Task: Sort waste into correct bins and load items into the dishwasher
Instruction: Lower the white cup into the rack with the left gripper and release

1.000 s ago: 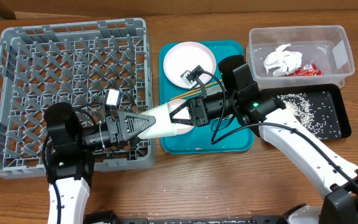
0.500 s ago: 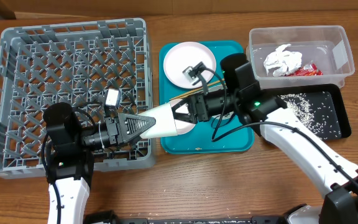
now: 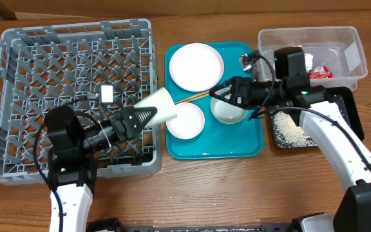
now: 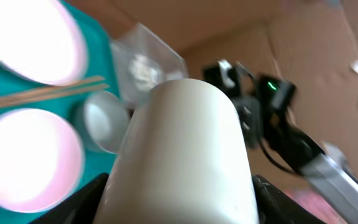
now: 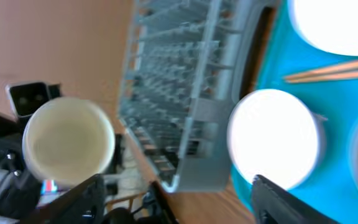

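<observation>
My left gripper (image 3: 145,115) was clamped on the white cup (image 3: 161,103), holding it on its side just off the left edge of the teal tray (image 3: 250,147). My right gripper (image 3: 223,91) stood wide with nothing between its fingers, over the tray, above the bowl (image 3: 229,111). The left wrist camera gave the cup's smooth white outer wall. The right wrist camera looked straight into its mouth, cream and bare inside. Only the overhead showed the grey dish rack (image 3: 69,64) whole, left of the tray. It also showed, right of the tray, the clear tub (image 3: 359,48) holding the napkin (image 3: 309,59) and wrapper (image 3: 321,73), and the black tray (image 3: 351,125) with rice (image 3: 290,132). On the teal tray I counted two plates, one large (image 3: 196,66) and one smaller (image 3: 185,120), one bowl and two chopsticks (image 3: 195,98). There was one cup.
</observation>
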Controlling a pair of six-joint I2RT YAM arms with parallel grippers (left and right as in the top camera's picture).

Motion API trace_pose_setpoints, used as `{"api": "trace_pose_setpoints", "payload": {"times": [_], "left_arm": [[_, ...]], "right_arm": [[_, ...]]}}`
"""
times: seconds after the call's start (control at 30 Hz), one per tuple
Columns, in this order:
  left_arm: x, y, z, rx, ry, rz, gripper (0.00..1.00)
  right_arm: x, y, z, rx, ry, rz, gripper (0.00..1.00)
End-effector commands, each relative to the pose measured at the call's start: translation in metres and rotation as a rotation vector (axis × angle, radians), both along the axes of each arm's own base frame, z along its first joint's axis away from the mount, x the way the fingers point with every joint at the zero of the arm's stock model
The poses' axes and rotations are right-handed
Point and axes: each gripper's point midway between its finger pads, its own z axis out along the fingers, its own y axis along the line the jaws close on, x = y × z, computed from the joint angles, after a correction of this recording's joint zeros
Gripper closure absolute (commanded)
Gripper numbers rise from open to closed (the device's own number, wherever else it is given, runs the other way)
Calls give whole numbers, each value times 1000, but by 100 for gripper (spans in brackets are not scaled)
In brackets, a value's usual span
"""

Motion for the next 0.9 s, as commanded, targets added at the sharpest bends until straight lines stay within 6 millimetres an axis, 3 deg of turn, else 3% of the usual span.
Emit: {"api": "trace_pose_setpoints", "payload": {"times": [0.0,0.1,0.2,0.37,0.6,0.87], "left_arm": [[28,36,-12,221,3,234,73],[22,58,-17,399,102,313,72],[7,81,-3,565,178,381,71],[-34,116,12,768,350,493,71],[-54,120,-14,829,497,450,72],[-44,92,-54,935,601,261,78]], "right_arm": [[9,-9,-10,-89,-35,-49,19],[11,-14,-17,-134,-21,-79,18],[12,-15,-19,-146,-21,-88,17],[14,-19,-23,-175,-18,-109,15],[15,-25,-31,-220,-1,-137,14],[14,-25,-32,-223,6,-137,14]]}}
